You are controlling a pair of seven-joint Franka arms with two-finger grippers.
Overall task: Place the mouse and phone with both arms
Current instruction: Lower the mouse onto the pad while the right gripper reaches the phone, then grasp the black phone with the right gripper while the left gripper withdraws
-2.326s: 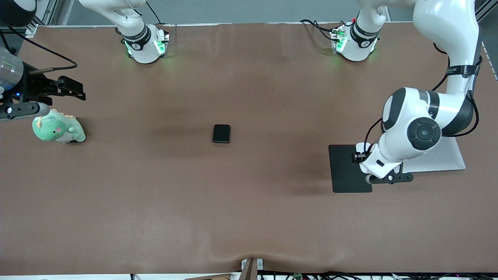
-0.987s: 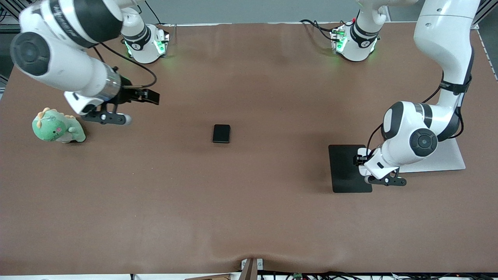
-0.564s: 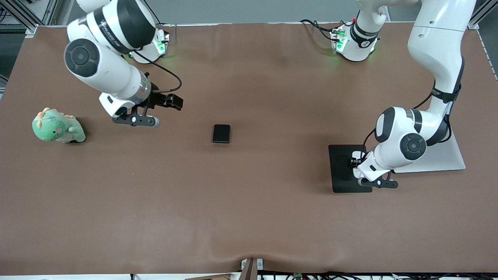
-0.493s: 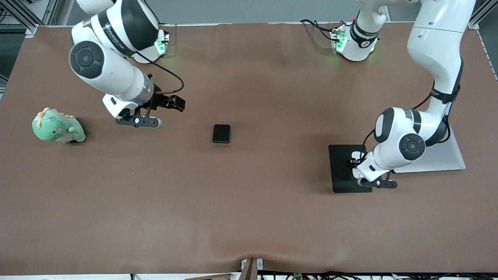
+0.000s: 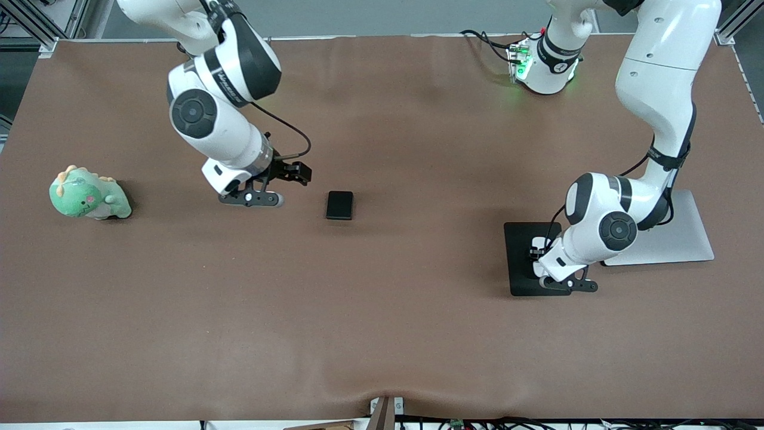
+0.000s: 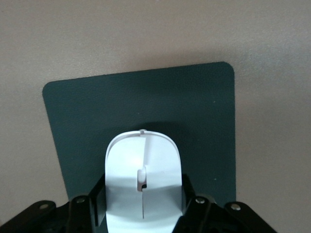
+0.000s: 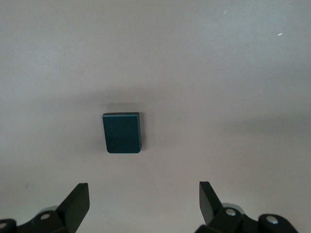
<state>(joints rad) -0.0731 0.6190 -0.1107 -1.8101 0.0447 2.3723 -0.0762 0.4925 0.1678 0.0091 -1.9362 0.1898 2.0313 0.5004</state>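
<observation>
The phone [image 5: 339,205] is a small black slab lying flat near the middle of the table. It also shows in the right wrist view [image 7: 122,132]. My right gripper [image 5: 296,173] is open and empty, well above the table beside the phone, toward the right arm's end; in the right wrist view [image 7: 143,196] the phone lies ahead of its fingertips. My left gripper [image 5: 540,255] is shut on the white mouse [image 6: 143,174] and holds it over the black mat [image 6: 146,107].
The black mat [image 5: 525,269] lies toward the left arm's end, next to a closed silver laptop [image 5: 674,242]. A green dinosaur plush [image 5: 89,196] sits near the right arm's end of the table.
My right arm has swung in from the plush end of the table to just beside the phone. My left arm has shifted the mouse farther over the mat and lower.
</observation>
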